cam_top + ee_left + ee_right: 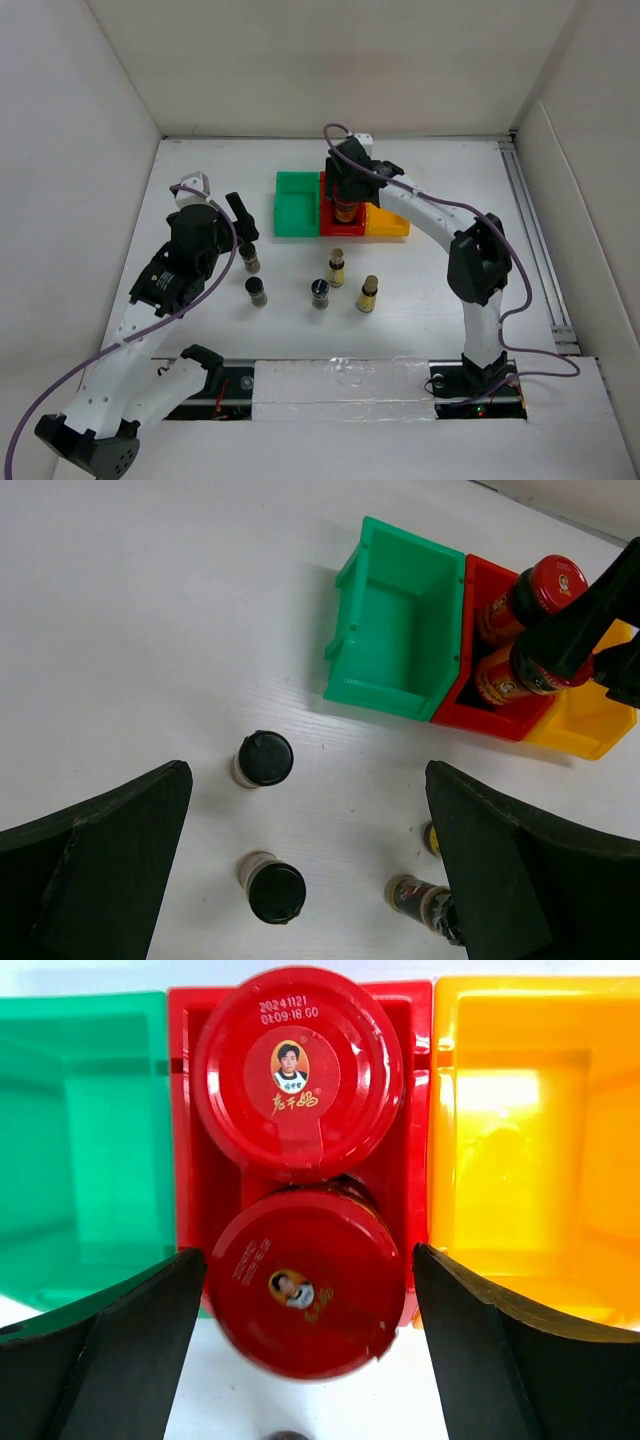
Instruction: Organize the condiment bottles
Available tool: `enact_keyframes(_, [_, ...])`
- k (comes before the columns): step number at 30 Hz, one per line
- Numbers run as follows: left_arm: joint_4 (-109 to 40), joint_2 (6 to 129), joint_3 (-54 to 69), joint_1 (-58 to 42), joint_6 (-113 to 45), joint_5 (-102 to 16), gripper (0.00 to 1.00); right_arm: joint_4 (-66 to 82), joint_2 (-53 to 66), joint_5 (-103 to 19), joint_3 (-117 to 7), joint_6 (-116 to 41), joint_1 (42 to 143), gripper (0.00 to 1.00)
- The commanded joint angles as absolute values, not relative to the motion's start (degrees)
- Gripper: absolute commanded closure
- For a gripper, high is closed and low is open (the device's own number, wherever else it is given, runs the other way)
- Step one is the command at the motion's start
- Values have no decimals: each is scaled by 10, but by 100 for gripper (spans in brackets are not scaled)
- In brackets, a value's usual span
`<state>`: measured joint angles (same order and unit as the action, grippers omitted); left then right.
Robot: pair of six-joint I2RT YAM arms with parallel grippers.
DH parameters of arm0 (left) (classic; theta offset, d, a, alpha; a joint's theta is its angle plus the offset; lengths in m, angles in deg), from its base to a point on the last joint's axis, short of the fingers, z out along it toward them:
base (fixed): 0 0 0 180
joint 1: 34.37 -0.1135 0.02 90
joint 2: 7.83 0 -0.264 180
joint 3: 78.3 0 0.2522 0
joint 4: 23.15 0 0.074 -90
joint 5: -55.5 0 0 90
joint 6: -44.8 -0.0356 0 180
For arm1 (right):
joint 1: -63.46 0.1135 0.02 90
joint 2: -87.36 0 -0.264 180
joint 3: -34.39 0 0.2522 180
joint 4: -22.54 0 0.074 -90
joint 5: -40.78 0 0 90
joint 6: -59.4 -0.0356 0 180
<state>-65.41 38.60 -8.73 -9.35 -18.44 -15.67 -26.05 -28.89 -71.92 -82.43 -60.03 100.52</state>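
Right tool (347, 200) hangs above white, white-walled table (290, 330).

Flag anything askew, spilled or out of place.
Nothing stands out: both red-capped jars sit in the red bin, the five other bottles stand on the table, nothing spilled.

The top camera looks down from high behind the near edge over the whole table (420, 300). The left wrist camera looks down slantwise from some height, and the right wrist camera hangs close above. All three share the red bin (186, 1160).
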Motion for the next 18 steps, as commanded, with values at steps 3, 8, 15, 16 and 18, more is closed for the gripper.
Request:
enact_keyframes(3, [-635, 378, -93, -96, -193, -157, 1, -229, -223, -729, -819, -610, 1009, 10])
enact_keyframes(8, [-636, 374, -93, -96, -193, -154, 1, -221, -153, -727, -778, -597, 1009, 7])
enact_keyframes(15, [-642, 371, -93, -96, -187, -139, 1, -233, -40, -702, -710, -554, 1027, 0])
enact_keyframes(16, [-644, 370, -91, -96, -185, -137, 1, -237, -27, -702, -703, -545, 1034, 0])
enact_keyframes(18, [-648, 370, -91, -96, -182, -127, 1, -258, 9, -699, -683, -538, 1041, 0])
